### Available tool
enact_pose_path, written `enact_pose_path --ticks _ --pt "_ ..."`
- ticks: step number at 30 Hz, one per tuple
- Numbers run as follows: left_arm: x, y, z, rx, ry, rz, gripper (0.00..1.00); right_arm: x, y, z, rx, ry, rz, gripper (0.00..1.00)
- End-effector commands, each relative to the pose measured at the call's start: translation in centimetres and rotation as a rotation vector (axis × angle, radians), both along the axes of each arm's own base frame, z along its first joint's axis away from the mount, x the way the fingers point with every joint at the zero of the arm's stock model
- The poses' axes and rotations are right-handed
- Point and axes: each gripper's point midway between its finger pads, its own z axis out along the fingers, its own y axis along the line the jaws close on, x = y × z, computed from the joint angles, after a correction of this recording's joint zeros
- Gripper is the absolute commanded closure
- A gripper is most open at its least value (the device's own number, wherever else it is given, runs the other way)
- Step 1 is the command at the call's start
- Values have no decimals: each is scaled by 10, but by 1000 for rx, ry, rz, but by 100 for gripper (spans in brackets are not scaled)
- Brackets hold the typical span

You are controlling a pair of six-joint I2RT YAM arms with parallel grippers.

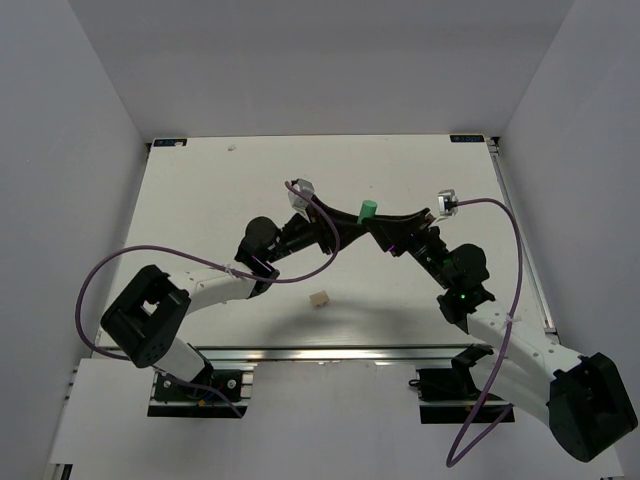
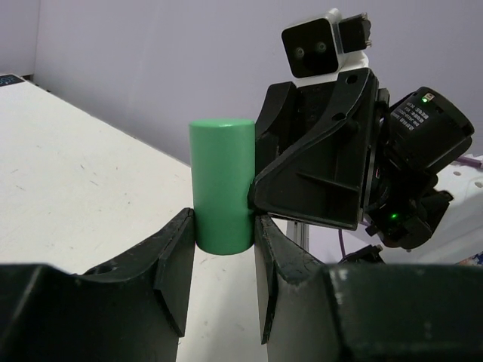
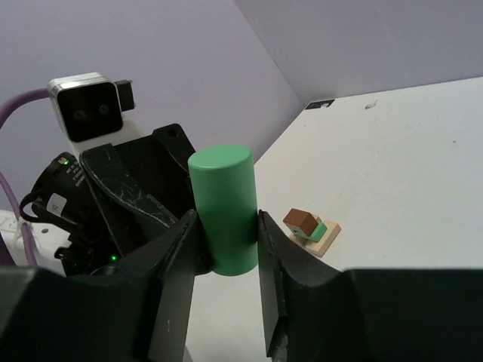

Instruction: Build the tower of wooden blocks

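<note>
Left pincer (image 2: pixel 223 230) is clamped on the lower part of an upright green cylinder (image 2: pixel 221 170); right pincer (image 3: pixel 225 226) grips the same cylinder from the opposite side; the two meet nose to nose over the middle of the white bench (image 1: pixel 200 200); the wood block tower (image 3: pixel 309 230) is a low stack on the bench past the right pincer: tan slab, green piece, brown cube on top; a lone tan block (image 1: pixel 319 299) lies nearer the arm bases; a label (image 2: pixel 411 113) on the right arm's wrist carries print too small to read
</note>
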Motion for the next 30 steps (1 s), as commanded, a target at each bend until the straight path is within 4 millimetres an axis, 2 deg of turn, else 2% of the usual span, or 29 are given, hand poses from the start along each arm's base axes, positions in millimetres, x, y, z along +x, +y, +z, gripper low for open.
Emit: enact_pose_path --ticks 1,3,5,6,7,8,14,15,19,23,24,25,27,30 --pt "-6 -5 30 -61 -57 -20 100 -7 2 26 28 -87 18 71" --pt "-5 -6 27 -35 -58 -8 81 -6 2 25 15 -93 15 80" --pt "-2 -7 17 20 -64 16 62 -3 2 26 -8 -101 3 84" --pt "-1 -7 16 34 -71 23 55 -2 2 26 -14 -105 -4 93" --pt "-3 -6 18 45 -84 27 48 -2 2 27 -23 -118 -7 98" --pt "-2 -6 13 78 -95 34 36 0 1 29 -24 -123 -15 100" --pt "-2 -9 -4 222 -102 21 23 2 0 36 -48 -155 -34 100" --pt "-4 -8 -5 233 -110 13 2 2 0 39 -52 -161 -36 100" --pt "1 5 -19 353 -135 76 2 4 -3 40 -112 -176 -60 100" --pt "7 24 0 404 -188 171 2 9 -11 32 -277 -236 -118 100" --pt "8 27 4 411 -193 189 2 10 -11 15 -363 -213 -105 100" --pt "10 33 4 430 -188 215 2 7 -12 21 -405 -254 -105 100" --pt "25 52 16 432 -124 356 2 2 -16 5 -529 -309 -91 100" --pt "25 60 36 429 -114 395 2 -3 -17 -11 -614 -357 -56 100"
